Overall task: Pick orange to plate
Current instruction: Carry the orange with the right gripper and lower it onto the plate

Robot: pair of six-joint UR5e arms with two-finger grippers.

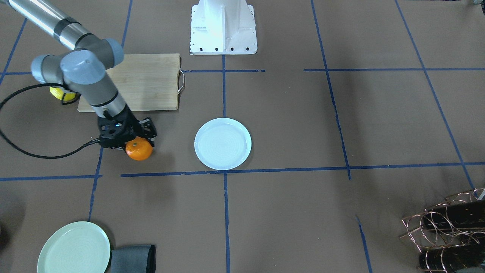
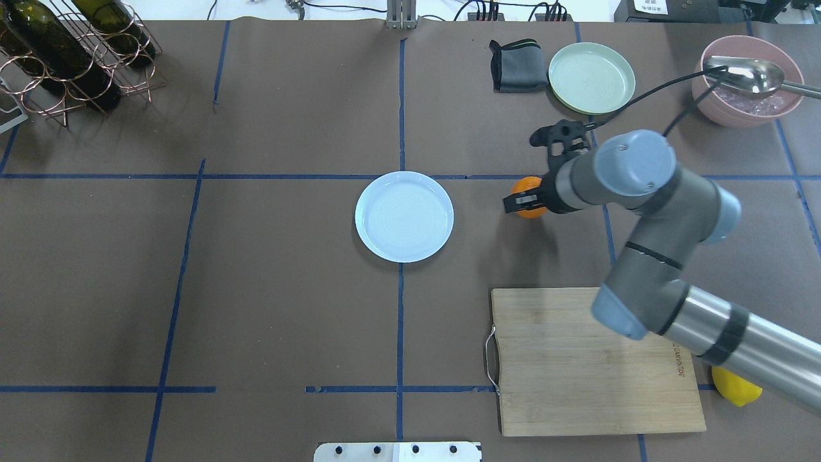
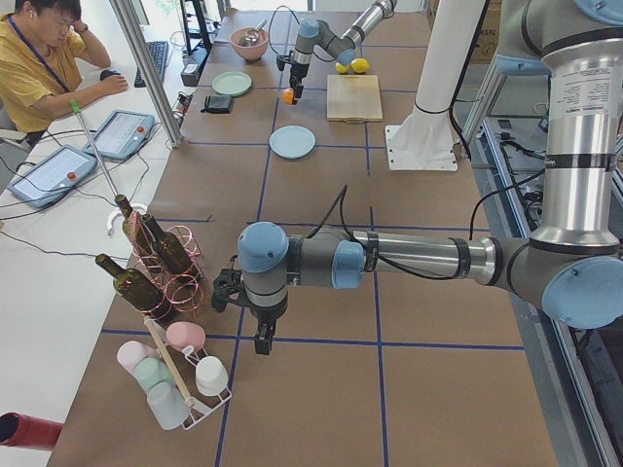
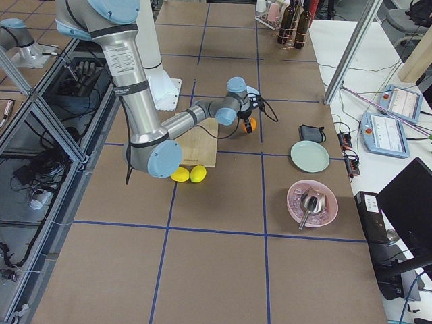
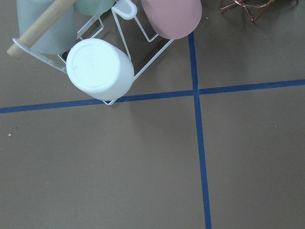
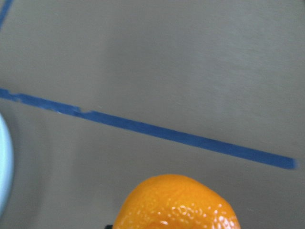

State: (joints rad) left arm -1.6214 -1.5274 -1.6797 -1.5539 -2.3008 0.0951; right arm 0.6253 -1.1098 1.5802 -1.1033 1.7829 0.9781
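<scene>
The orange (image 1: 141,150) sits between the fingers of my right gripper (image 1: 132,144), which is shut on it and holds it just above the brown table. In the overhead view the orange (image 2: 526,187) shows partly under the gripper (image 2: 527,200), a short way right of the pale blue-white plate (image 2: 404,216). The plate (image 1: 222,143) is bare. The right wrist view shows the orange (image 6: 176,205) at the bottom edge and the plate's rim (image 6: 2,162) at the far left. My left gripper (image 3: 263,336) hangs over the table's far end by the mug rack; it is empty, but I cannot tell whether it is open or closed.
A wooden cutting board (image 2: 590,362) lies near the robot's right, with two lemons (image 2: 737,388) beside it. A mint-green plate (image 2: 591,77), grey cloth (image 2: 513,66) and pink bowl with a spoon (image 2: 747,80) stand beyond. A wine rack (image 2: 64,51) holds the far left corner.
</scene>
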